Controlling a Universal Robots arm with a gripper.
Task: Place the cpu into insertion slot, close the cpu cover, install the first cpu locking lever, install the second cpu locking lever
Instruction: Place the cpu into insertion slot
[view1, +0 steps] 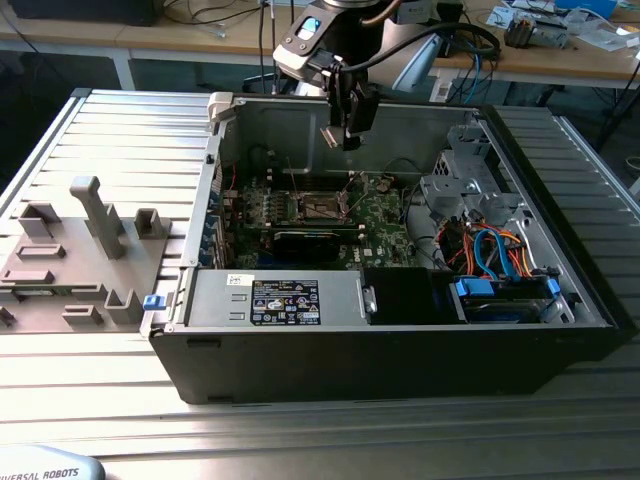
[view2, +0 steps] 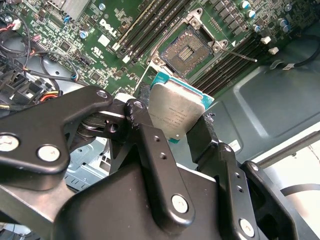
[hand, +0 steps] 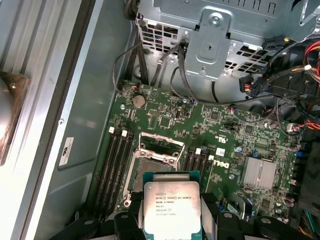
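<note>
**Ribbed metal table, open computer case: the cpu held over the insertion slot**

The case lies on its side on the table, so the green motherboard faces up toward the gripper. The gripper hangs inside the case opening, above the board. Its fingers pinch the cpu by two opposite edges, which leaves the silver top and the underside free. The insertion slot sits below and just ahead of the gripper, bare and well apart from the chip. The cpu cover seems swung up off the slot to leave it open, though its angle is hard to judge.
</note>
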